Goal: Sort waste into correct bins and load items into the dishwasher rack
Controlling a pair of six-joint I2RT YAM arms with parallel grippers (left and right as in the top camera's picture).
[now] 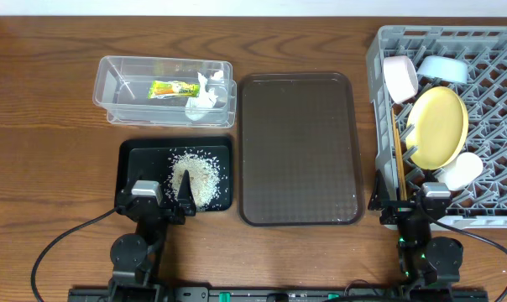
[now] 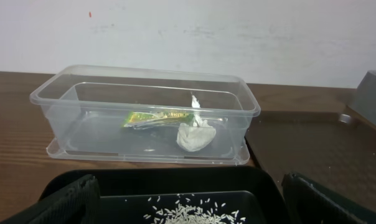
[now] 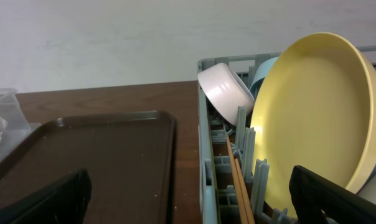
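Hovering with the left pincer (image 2: 189,182) spread wide and gripping nothing, just over the near edge of the black tray (image 1: 128,180) at the near left of the desk (image 1: 44,151). Inside that tray, a loose heap of rice (image 1: 195,176), right of its middle. Just beyond, on the far side, a clear tub (image 1: 107,80), with a green-and-orange wrapper (image 1: 174,88) lying flat on its floor and crumpled white paper (image 1: 205,101) just right of the wrapper, toward the tub's right end. At the middle of the desk, a brown serving tray (image 1: 300,151), just right of both bins. Poised likewise with the right pincer (image 3: 188,177) wide open and gripping nothing, at the near left corner of the grey rack (image 1: 488,50) on the right of the desk. Loaded in the rack: a yellow plate (image 1: 438,126) standing tilted on edge; a pink bowl (image 1: 399,77) on its side at the far left corner; a light blue bowl (image 1: 443,67) just right of the pink one; a white cup (image 1: 462,170) just beside the plate's near edge; a pair of chopsticks (image 1: 397,159) lying along the left wall, running near to far, left of the plate.
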